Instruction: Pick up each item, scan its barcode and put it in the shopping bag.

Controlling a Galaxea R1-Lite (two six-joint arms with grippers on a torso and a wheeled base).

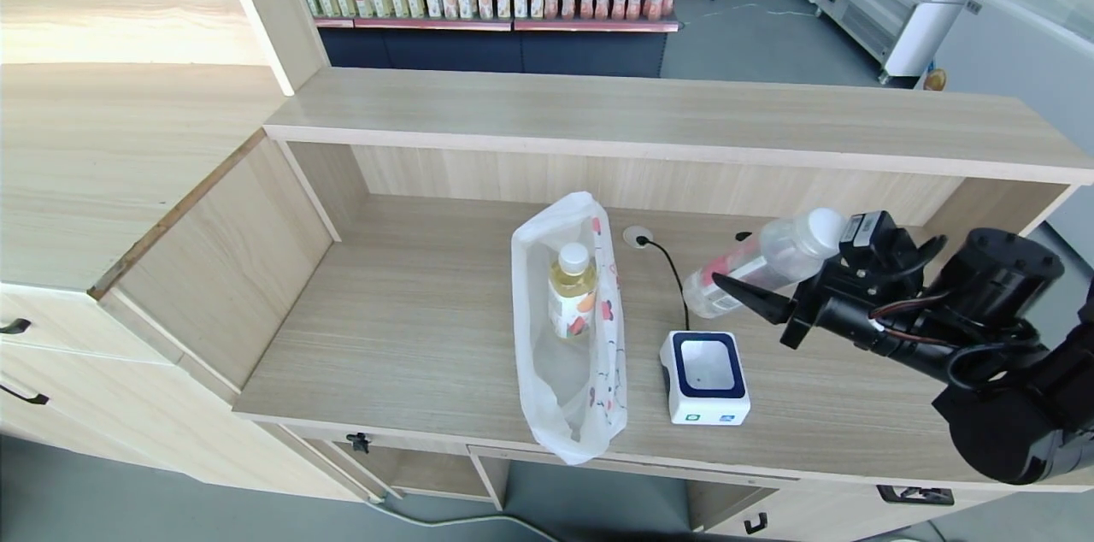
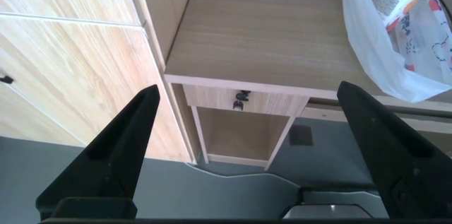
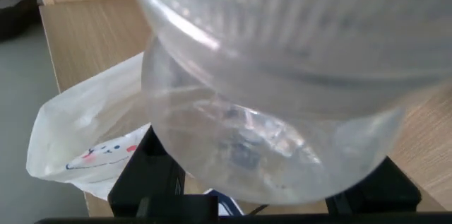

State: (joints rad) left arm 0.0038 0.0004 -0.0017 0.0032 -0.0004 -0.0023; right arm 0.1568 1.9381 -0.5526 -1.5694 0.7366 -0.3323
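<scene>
My right fingers (image 1: 752, 294) grip the bottle (image 1: 769, 256) mid-body (clear plastic, probably light, slippery, crushable), scanner (image 1: 705, 371) below them; left fingers (image 2: 120, 153) spread, empty.

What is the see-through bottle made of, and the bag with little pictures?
The clear bottle looks like thin, shiny plastic: you see right through it, and its wall has ridges. The shopping bag seems soft plastic film, milky and crinkly; the yellow drink inside shows through the open top.
</scene>
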